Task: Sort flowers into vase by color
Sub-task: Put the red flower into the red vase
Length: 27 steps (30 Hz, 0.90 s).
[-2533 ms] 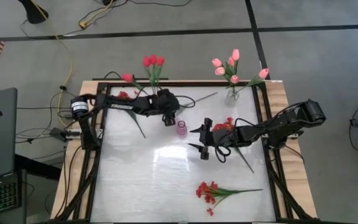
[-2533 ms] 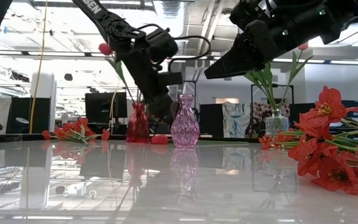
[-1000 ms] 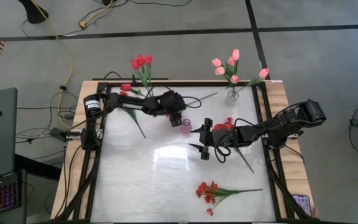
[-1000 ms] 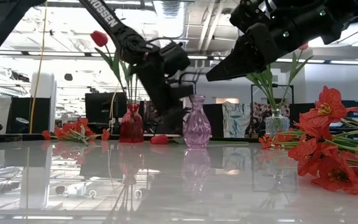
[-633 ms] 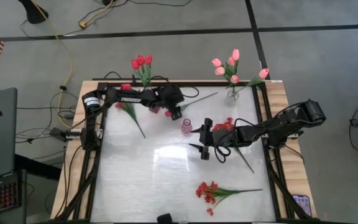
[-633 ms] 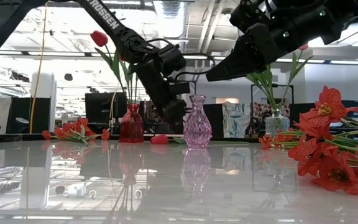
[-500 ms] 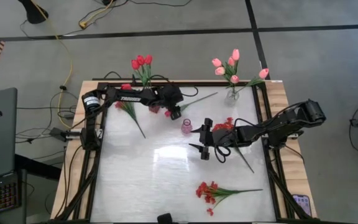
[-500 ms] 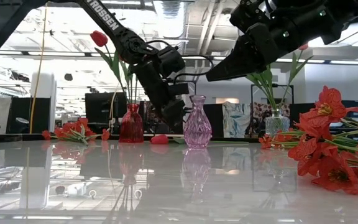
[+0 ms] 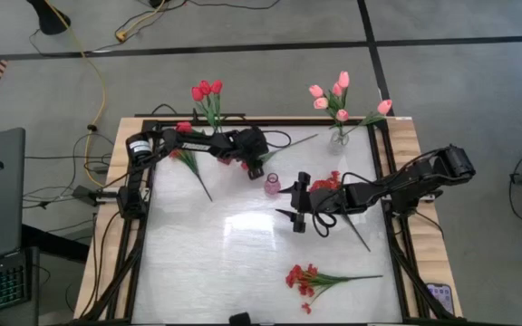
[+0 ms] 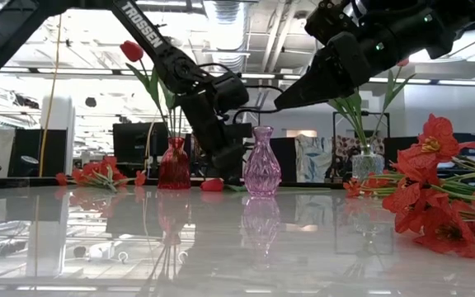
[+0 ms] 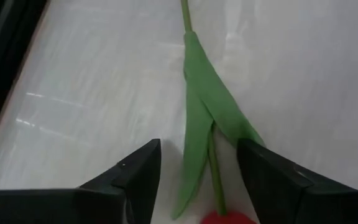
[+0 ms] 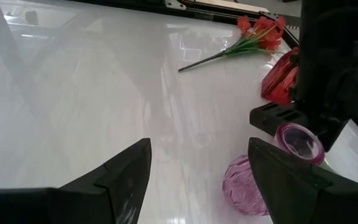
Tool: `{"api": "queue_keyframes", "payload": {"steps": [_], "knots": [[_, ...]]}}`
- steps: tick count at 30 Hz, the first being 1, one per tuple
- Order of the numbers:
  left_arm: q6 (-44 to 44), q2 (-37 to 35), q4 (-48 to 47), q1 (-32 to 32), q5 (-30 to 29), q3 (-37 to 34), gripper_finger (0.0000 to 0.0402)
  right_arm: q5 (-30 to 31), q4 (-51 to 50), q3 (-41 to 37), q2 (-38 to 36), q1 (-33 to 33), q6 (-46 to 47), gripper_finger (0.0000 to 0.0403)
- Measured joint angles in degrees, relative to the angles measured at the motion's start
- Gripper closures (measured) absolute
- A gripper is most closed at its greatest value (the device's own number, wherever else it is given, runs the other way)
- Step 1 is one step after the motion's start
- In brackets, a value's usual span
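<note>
Nearest me, a red bunch [image 9: 303, 278] is lying at six o'clock, waiting. The right gripper [image 9: 294, 207] is hovering mid-table with fingers spread, holding nothing, probably keeping clear. Beyond it the pink vase [image 9: 271, 185] is standing. At eleven o'clock the left gripper [image 9: 254, 167] is straddling a loose red tulip [image 11: 215, 158], fingers spread, apparently ready to pinch the stem. The red vase [image 10: 172, 164] is standing just behind.

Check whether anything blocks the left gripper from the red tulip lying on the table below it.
Nothing visible does. The left gripper is open, fingers straddling the red tulip's leafy stem on bare table. The purple vase stands off to one side, apart.
</note>
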Motion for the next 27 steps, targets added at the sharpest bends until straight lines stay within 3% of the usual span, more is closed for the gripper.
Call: {"api": "queue_keyframes", "payload": {"steps": [4,11,15,27], "knots": [[0.01,0.0,-1.06,-0.75,0.03,0.02,0.0246,0.0,-0.34,0.0,0.0,0.01,0.0,0.0107],[1.25,-0.19,-1.99,-2.46,-1.33,0.13,0.0388,0.0,-0.75,0.0,0.0,0.01,0.0,0.0107],[1.88,-0.56,-5.06,-3.32,-3.08,1.84,0.0389,0.0,-0.73,0.0,0.01,0.02,0.0,0.0107],[5.5,-6.93,-20.93,-5.87,-16.13,11.64,0.0398,0.0,-0.87,0.0,0.02,-0.01,0.0,0.0107]]}}
